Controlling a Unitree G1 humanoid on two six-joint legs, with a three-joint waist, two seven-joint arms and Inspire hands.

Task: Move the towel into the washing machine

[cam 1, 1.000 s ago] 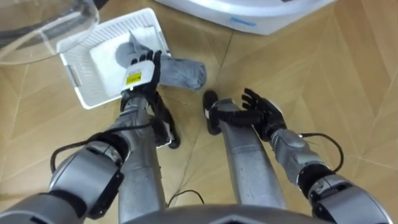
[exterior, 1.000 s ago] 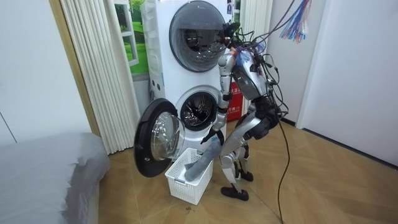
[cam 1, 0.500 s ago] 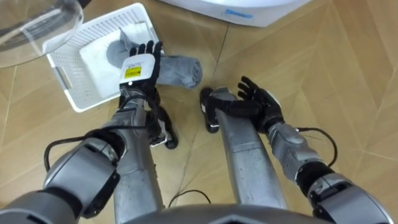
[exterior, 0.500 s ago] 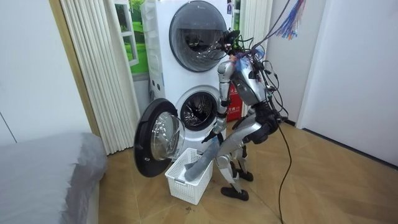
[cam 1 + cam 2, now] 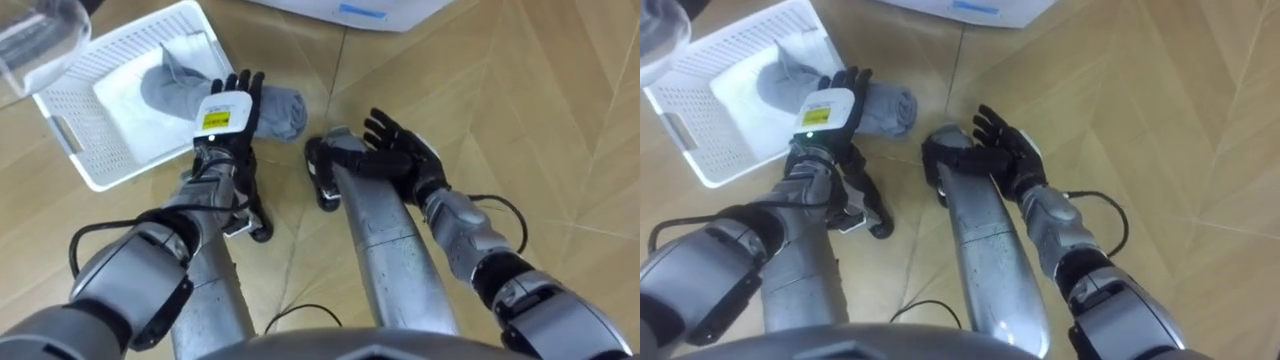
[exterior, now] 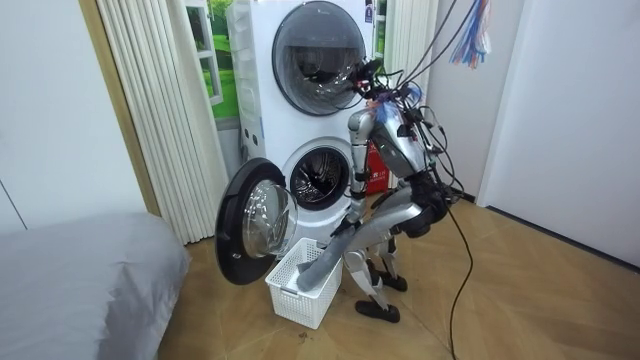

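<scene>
A grey rolled towel [image 5: 283, 110] lies across the rim of a white laundry basket [image 5: 70, 150]. One end rests inside on white cloth, the other sticks out over the floor. My left hand [image 5: 229, 108] is over the towel's middle, back up, fingers straight and open. Above my right thigh my right hand [image 5: 402, 160] is open with its fingers spread, holding nothing. In the room view I stand bent forward before the washing machine [image 6: 318, 180], whose round door [image 6: 250, 232] hangs open. The towel [image 6: 325, 262] leans out of the basket [image 6: 300, 290] there.
The machine's white base [image 5: 370, 12] runs along the top of the eye view, and the glass door [image 5: 30, 30] is at the top left. Wooden floor lies to the right. A second machine [image 6: 315, 45] is stacked above, and a grey bed [image 6: 70, 280] fills the room view's left.
The whole eye picture has shifted up and left as my torso leans further forward. My left hand stays over the towel and my right hand stays open.
</scene>
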